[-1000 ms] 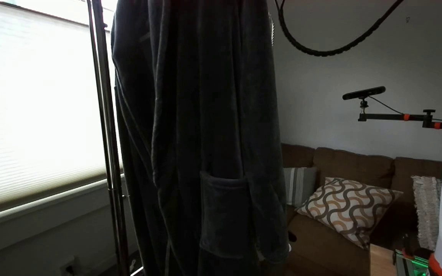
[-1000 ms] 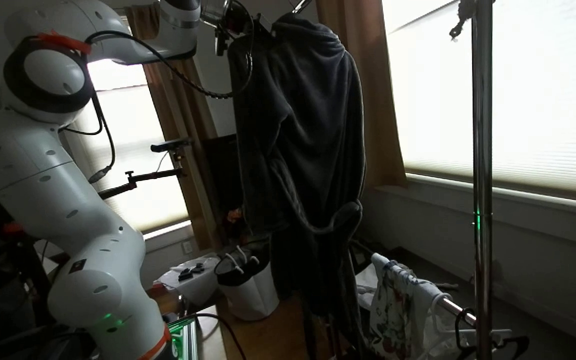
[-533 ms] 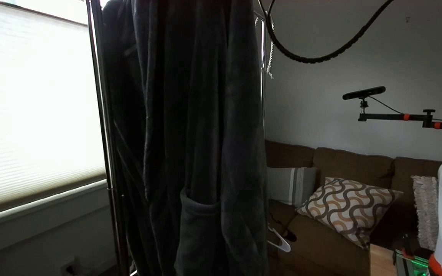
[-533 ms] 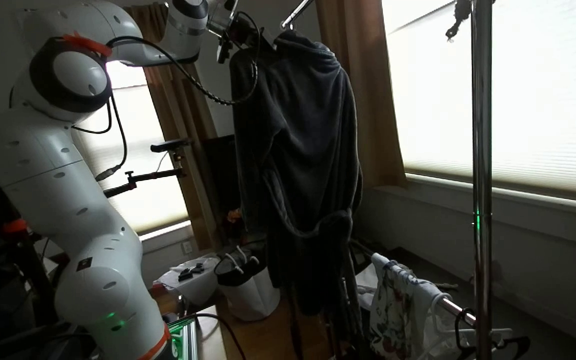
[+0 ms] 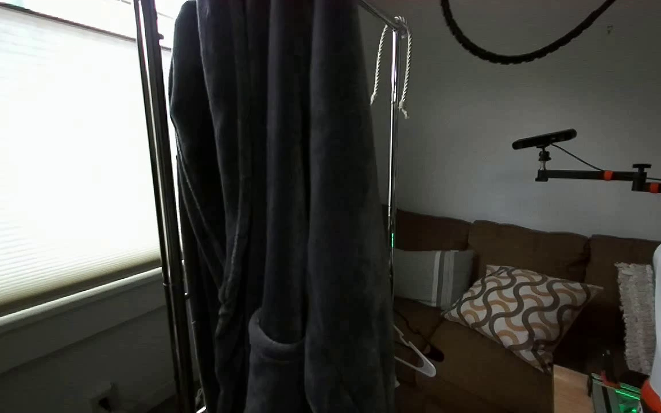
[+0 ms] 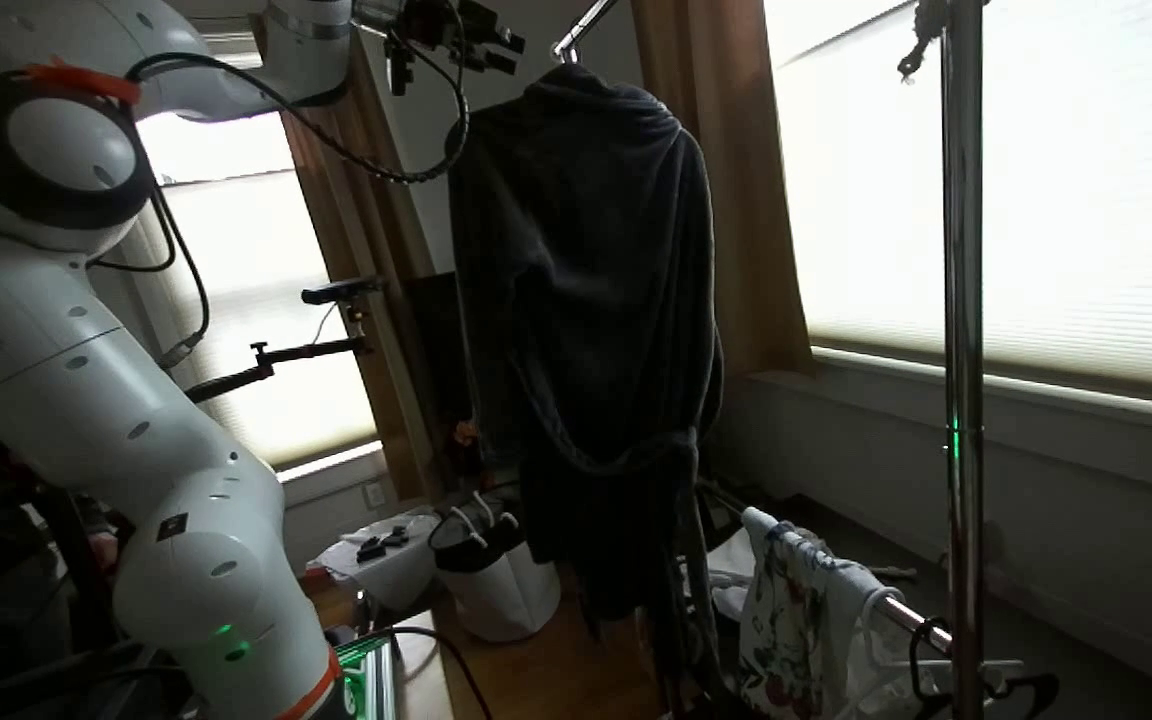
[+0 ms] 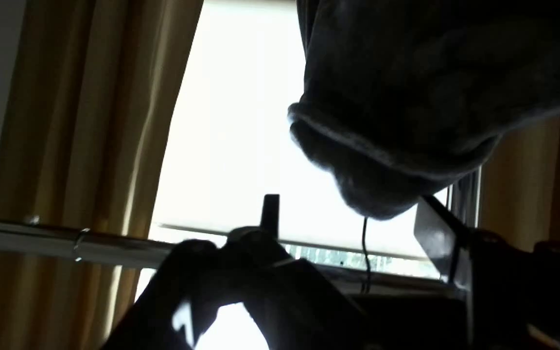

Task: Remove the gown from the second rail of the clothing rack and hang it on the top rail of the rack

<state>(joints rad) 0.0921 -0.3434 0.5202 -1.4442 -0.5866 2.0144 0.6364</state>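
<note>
We see the dark grey fuzzy cloth gown hanging from the shiny silver top rail of the tall metal rack. The black two-fingered robot gripper is near the gown's collar, and we see its fingers spread apart.

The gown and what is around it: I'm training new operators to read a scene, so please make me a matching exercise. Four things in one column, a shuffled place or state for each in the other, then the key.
Things
1. gown
2. fingers
3. floral cloth
4. wavy-patterned pillow

Places and states
A. on the brown couch
B. spread apart, holding nothing
C. hanging from the upper rail
D. draped over the lower rail

Right pairs: 1-C, 2-B, 3-D, 4-A
</note>
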